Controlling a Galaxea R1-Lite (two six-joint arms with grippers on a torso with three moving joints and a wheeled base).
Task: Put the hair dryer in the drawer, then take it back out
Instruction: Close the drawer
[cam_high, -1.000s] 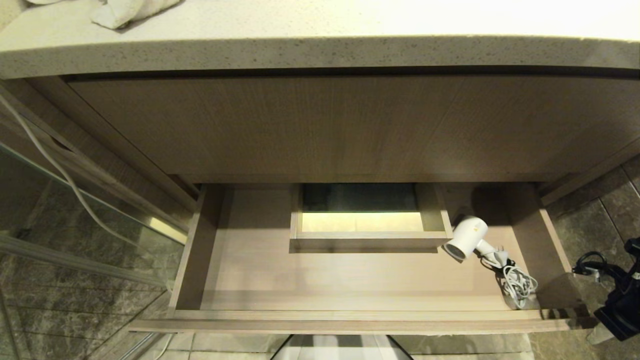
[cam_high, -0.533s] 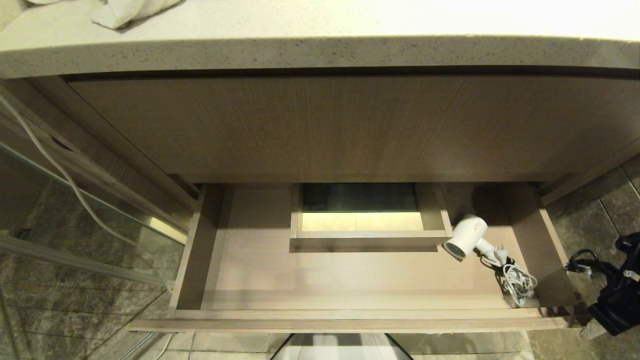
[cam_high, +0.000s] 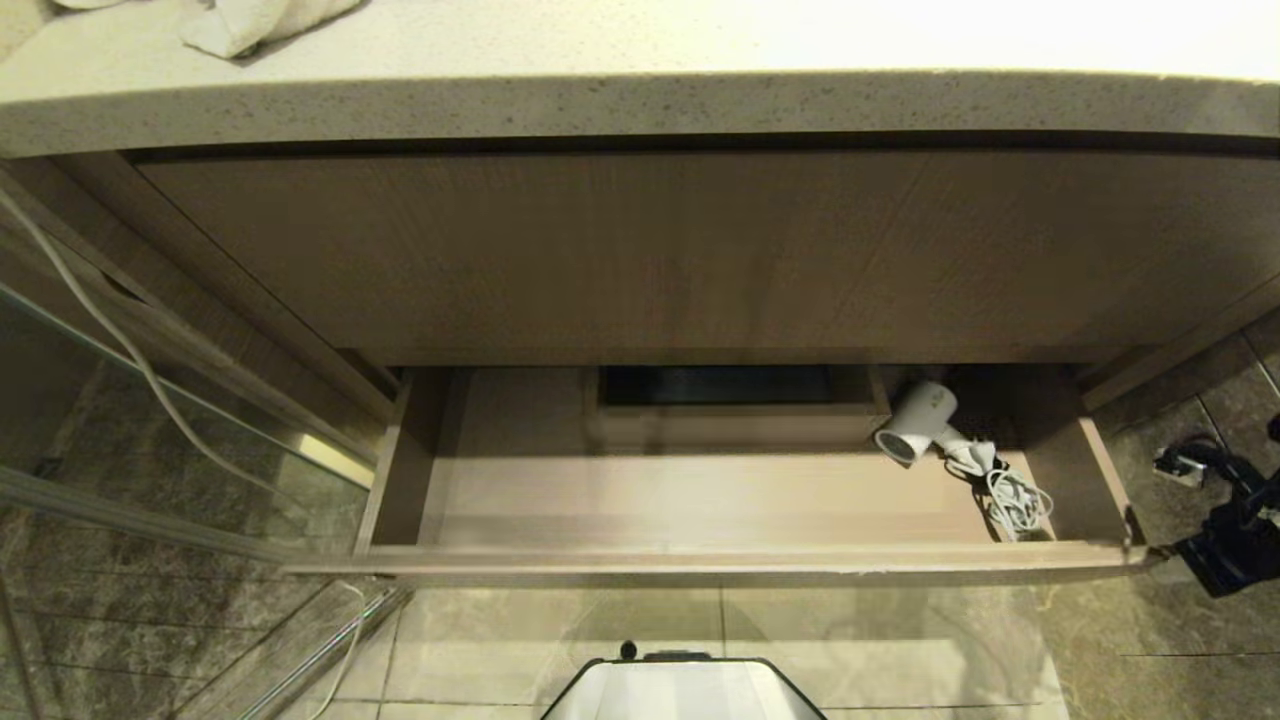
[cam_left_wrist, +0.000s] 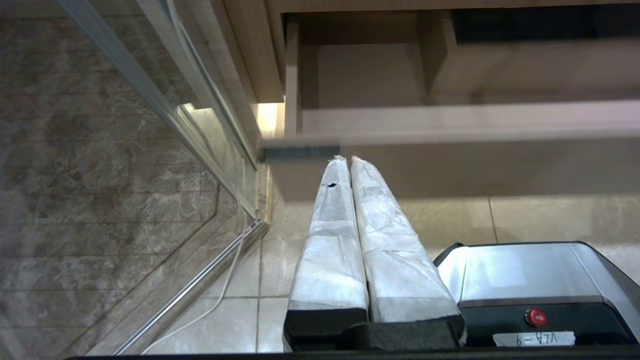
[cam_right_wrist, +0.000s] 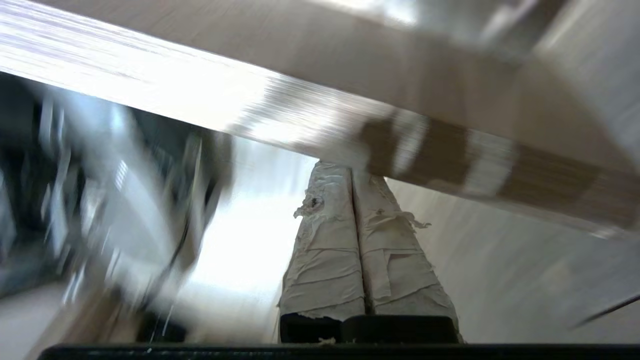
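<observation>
I am watching the drawer (cam_high: 700, 560) standing partly out under the desk (cam_high: 640, 100), with the dryer (cam_high: 915, 428) lying inside at about 2 o'clock, its cord (cam_high: 1010, 500) bunched just beside it toward the front. My right end effector (cam_right_wrist: 350, 172) is pressing its closed, empty fingers against the drawer front at the right corner; the left end effector (cam_left_wrist: 347, 162) is parked back from the drawer, fingers together, holding nothing. What is worrying me: the push is landing far off-centre, so the drawer may be racking on its runners and jamming, and the loose cord could be riding up and catching under the panel (cam_high: 640, 250) above as the gap is narrowing. Compared with a second ago, the drawer is sitting much further in, the boxed cut-out (cam_high: 715, 385) is mostly hidden, and the dryer has travelled back with it.
</observation>
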